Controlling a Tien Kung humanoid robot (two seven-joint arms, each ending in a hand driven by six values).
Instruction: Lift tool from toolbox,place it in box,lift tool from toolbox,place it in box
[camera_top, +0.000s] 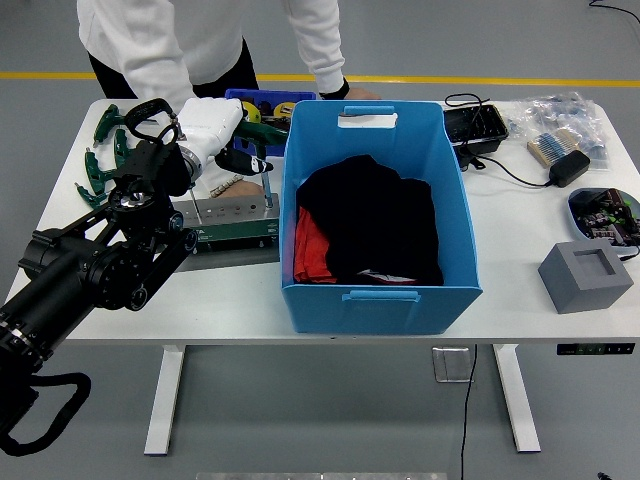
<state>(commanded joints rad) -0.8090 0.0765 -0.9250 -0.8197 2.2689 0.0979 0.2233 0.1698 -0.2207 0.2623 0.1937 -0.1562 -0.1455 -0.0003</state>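
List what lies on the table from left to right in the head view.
Green-handled tools → left hand → blue box → black tray → power adapter → grey block.

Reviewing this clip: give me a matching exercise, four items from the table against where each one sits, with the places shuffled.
Things:
1. blue bin
2. grey block
3. left hand
4. black tray

Places:
A. near the table's right front corner
B. over the tools at the table's far left, beside the bin's far left corner
C. middle of the table, with black and red cloth inside
D. far side of the table, just right of the bin

Pairs: 1-C, 2-A, 3-B, 4-D
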